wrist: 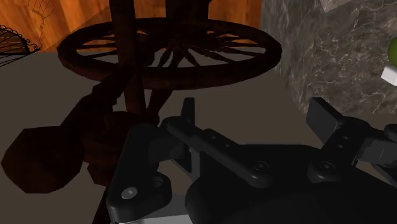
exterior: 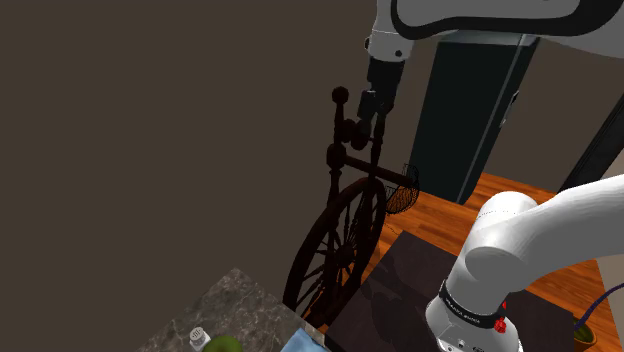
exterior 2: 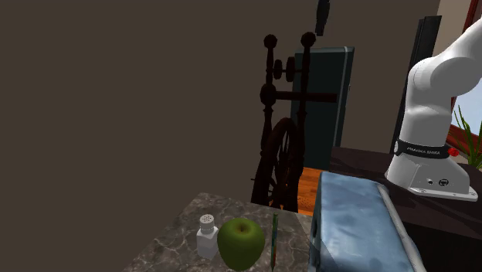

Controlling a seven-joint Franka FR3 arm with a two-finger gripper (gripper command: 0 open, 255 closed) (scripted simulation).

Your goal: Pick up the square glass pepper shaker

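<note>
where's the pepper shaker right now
In the second exterior view the pale pepper shaker stands on the marbled counter near the bottom edge, right beside the green apple, on its left.

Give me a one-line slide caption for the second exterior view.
Pale pepper shaker beside a green apple on a marbled counter, dark spinning wheel behind, the arm's black tool high above.

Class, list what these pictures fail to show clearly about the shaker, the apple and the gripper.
1. Shaker: in the shoulder view, the bottom edge cuts off its base.
2. Apple: in the second exterior view, it is unclear whether it touches the shaker.
3. Gripper: in the second exterior view, the top edge cuts it off.
4. Thin green stick beside the apple: too small to identify.
</note>
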